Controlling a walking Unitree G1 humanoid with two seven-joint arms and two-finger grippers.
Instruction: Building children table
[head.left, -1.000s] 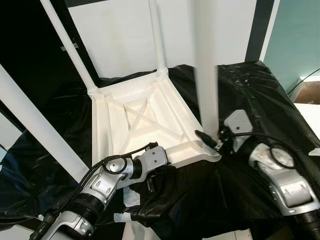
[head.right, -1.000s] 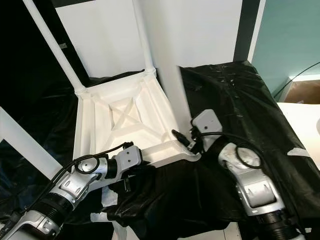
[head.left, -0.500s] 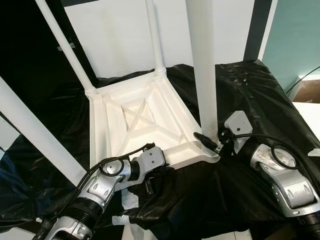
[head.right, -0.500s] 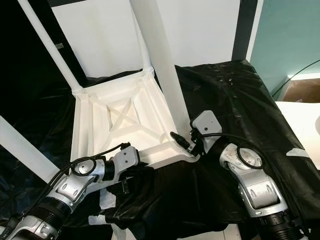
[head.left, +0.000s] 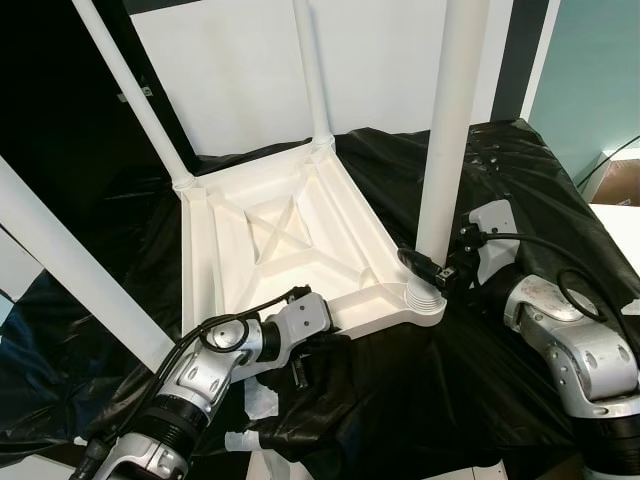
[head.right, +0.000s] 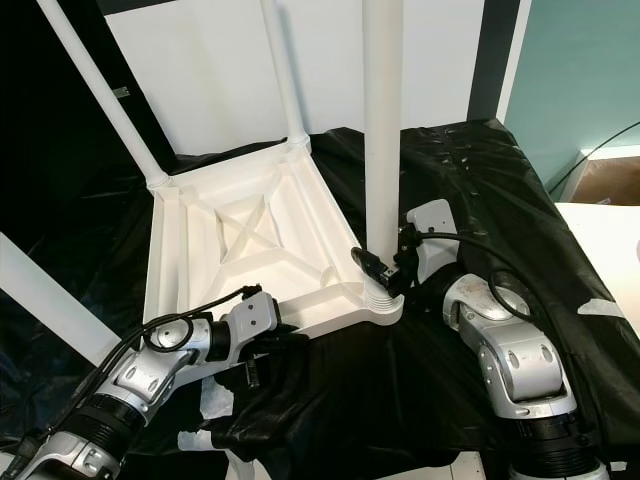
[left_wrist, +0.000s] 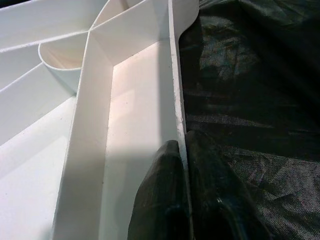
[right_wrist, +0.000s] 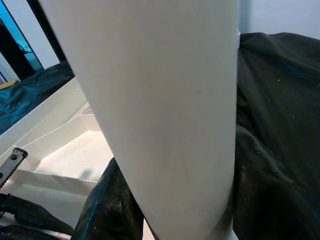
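A white children's table lies upside down on a black plastic sheet. Three legs stand fitted: two at the far corners and one at the near left. A fourth white leg stands nearly upright with its foot at the ribbed socket of the near right corner. My right gripper is shut on that leg just above the socket; the leg looms close in the right wrist view. My left gripper is shut on the table's near rim, with a finger on either side of it.
A white panel stands behind the table, with a dark strip and a teal wall to the right. Crumpled white plastic lies by the sheet's front edge. A cable runs at the far right.
The leg in my right gripper has swung from leaning left to nearly upright over the corner socket, and my right arm has shifted right with it. The left gripper has kept its hold.
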